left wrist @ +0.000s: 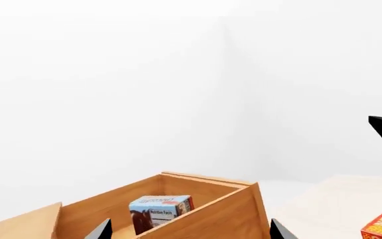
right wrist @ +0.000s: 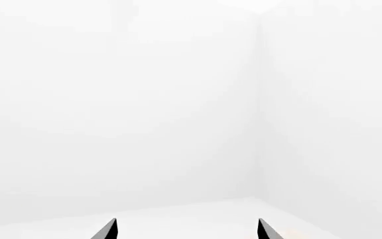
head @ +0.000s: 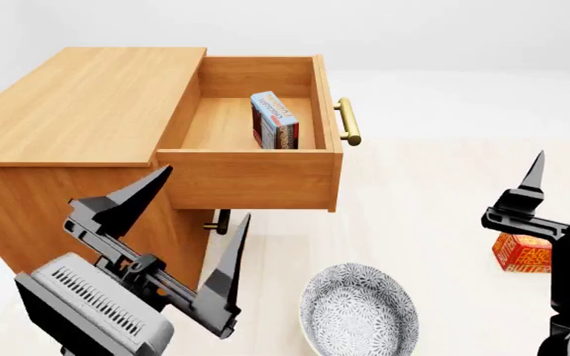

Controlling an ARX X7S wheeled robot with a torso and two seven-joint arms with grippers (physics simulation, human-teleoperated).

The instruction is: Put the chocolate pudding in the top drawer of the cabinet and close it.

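One step looks left: shutting the top drawer (head: 250, 178). The chocolate pudding (head: 274, 120), a slim printed carton, already stands on edge inside it, near the front wall with the brass bar handle (head: 349, 122). The left gripper (head: 191, 230) hangs spread and empty by the drawer's side wall; the right gripper (right wrist: 185, 230) is likewise spread, holding nothing. Next, I judge, comes a flat push on the handle face, straight into the wood-grain cabinet (head: 77, 104).
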